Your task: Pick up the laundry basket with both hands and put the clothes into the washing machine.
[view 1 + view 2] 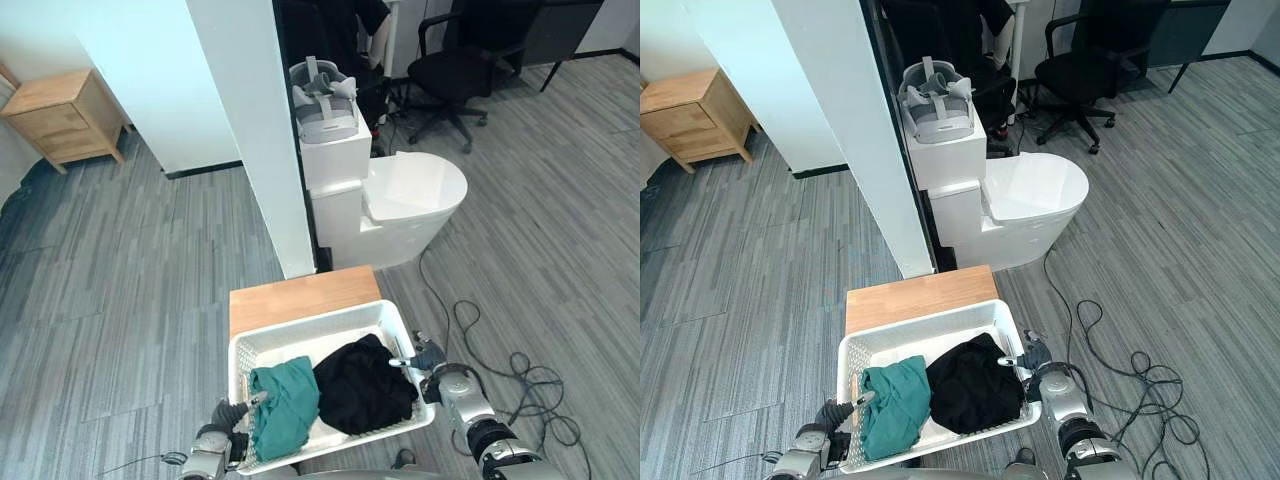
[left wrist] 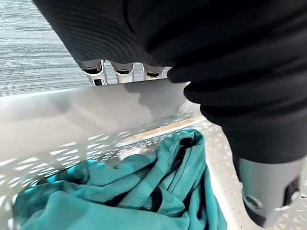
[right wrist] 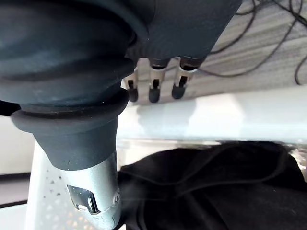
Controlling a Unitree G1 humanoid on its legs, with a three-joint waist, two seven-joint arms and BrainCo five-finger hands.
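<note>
Fingers point(image 2: 123, 72) of your left hand point(image 1: 225, 418) hook outside the basket point(image 1: 300, 335) rim, thumb inside; your right hand point(image 1: 432, 358) straddles the opposite rim likewise. The pickup step is in hand, and the basket still rests on a wooden table point(image 1: 300, 295). Next comes an even, level two-handed lift. The rigid white lattice plastic holds a limp black garment point(image 1: 365, 385) and crumpled teal cloth point(image 1: 285, 400).

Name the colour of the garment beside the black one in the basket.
Teal; the garment shows best in the left wrist view.
</note>
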